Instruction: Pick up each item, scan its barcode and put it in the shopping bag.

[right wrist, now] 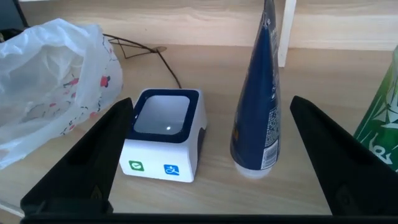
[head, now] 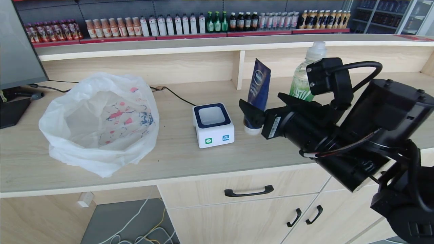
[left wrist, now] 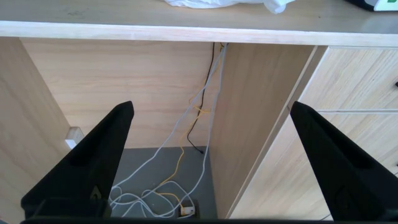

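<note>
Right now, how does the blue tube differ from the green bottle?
The blue tube is dark and flat-topped, standing on its white cap; the green bottle is see-through, with its pale cap on top. The tube stands nearer the scanner than the bottle does. Both stand upright on the counter.

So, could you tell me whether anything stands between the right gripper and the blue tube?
Nothing visible does: the open right gripper faces the upright blue tube across bare counter, with the scanner beside it.
</note>
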You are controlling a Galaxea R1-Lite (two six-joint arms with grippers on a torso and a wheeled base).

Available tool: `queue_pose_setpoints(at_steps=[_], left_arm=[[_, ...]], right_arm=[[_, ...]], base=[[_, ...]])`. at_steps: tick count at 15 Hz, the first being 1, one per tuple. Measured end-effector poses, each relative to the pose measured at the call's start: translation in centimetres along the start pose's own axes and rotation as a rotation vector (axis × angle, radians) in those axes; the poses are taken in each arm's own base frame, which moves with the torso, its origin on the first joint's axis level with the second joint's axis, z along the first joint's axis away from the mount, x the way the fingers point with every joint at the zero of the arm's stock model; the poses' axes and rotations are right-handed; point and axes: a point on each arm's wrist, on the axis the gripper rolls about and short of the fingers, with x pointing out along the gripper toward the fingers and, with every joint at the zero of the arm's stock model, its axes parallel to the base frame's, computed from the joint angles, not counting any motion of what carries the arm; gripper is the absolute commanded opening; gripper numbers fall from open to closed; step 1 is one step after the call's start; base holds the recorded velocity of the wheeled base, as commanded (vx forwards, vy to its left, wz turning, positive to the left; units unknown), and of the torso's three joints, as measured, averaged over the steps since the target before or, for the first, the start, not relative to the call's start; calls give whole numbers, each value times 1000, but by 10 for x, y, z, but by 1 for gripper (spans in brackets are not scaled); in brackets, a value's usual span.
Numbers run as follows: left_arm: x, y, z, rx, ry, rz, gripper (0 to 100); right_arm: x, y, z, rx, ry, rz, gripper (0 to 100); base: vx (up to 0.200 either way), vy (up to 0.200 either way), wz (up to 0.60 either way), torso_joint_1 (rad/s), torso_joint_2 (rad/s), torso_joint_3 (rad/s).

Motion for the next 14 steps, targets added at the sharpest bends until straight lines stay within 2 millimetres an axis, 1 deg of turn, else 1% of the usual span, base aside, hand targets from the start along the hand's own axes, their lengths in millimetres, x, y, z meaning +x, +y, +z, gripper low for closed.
queue_pose_setpoints(at_steps=[3, 7, 10, 12, 14], left_arm=[[0, 0, 0, 0, 0, 0, 100], [0, 0, 0, 0, 0, 1, 100], [0, 0, 0, 0, 0, 1, 100], [0, 0, 0, 0, 0, 1, 100], [0, 0, 0, 0, 0, 0, 100]], right_arm=[[13, -1, 2, -3, -30, -74, 100], [21, -1, -2, -10, -36, -91, 100], [28, -12, 0, -27, -112, -131, 100], [33, -17, -4, -35, -132, -147, 100], [37, -14, -10, -52, -125, -142, 100]], base=[[0, 0, 0, 0, 0, 0], [0, 0, 0, 0, 0, 0], [0, 0, 0, 0, 0, 0], [0, 0, 0, 0, 0, 0], [0, 0, 0, 0, 0, 0]])
